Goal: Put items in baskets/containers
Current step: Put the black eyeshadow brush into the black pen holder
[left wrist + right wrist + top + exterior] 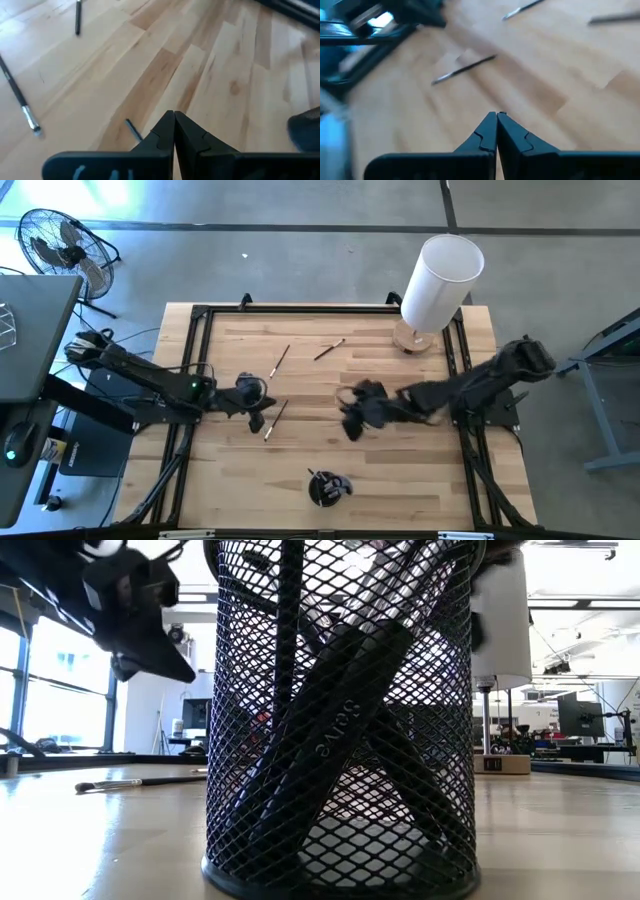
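The black mesh cup (328,487) stands near the table's near edge and fills the low view (340,720), with several dark brushes leaning inside it. Three brushes lie flat on the wood: one (275,419) just right of my left gripper, two farther back (280,360) (329,349). My left gripper (256,418) (174,120) is shut and hovers over the near brush, whose dark end (132,130) shows beside the fingers. My right gripper (352,425) (496,120) is shut above the table's middle, holding nothing.
A tall white cylinder (440,280) stands on a round wooden base at the far right corner. Black frame rails (190,380) run along the table's sides. Bare wood lies between the two grippers and around the cup.
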### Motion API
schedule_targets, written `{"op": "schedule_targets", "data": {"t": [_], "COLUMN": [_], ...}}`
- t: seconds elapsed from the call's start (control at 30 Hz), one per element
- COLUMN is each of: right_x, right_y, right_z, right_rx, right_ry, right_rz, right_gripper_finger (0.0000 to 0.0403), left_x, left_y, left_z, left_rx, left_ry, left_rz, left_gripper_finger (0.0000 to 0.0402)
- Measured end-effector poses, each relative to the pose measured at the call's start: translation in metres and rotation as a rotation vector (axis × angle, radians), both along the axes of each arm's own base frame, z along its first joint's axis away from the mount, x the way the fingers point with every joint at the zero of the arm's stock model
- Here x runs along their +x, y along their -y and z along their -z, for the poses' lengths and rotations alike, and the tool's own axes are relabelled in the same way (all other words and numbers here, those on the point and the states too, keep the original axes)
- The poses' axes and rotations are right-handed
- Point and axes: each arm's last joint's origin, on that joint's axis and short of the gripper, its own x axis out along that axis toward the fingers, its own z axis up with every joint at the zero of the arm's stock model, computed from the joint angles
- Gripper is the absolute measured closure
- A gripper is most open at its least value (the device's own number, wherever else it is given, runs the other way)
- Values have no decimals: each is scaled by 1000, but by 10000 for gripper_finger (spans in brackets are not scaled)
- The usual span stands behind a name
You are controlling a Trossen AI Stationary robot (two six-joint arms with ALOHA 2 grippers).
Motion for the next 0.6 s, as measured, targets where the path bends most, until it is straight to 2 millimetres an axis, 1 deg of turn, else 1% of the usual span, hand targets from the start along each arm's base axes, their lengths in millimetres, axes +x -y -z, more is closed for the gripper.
{"op": "schedule_targets", "data": {"t": [0.1, 0.17, 0.23, 0.3, 0.4, 0.5, 0.6], "right_x": [29, 45, 57, 66, 71, 68, 58], "right_y": [16, 27, 36, 43, 47, 46, 41], "right_z": [-12, -15, -16, -15, -16, -11, -1], "right_rx": [-75, -109, -110, -105, -89, -50, -15], "right_ry": [-97, -156, -200, -231, -252, -273, -333], "right_rz": [64, 126, 181, 211, 227, 261, 287], "right_gripper_finger": [402, 402, 402, 403, 403, 403, 403], "left_x": [2, 3, 4, 5, 6, 6, 7], "left_y": [-9, -15, -21, -27, -36, -44, -50], "left_z": [1, 1, 2, 2, 2, 0, 0], "left_rx": [23, 34, 46, 61, 77, 80, 81], "left_ry": [-30, -42, -57, -66, -74, -60, -60], "left_rz": [45, 82, 111, 134, 156, 140, 106], "left_gripper_finger": [401, 401, 402, 401, 401, 401, 398]}}
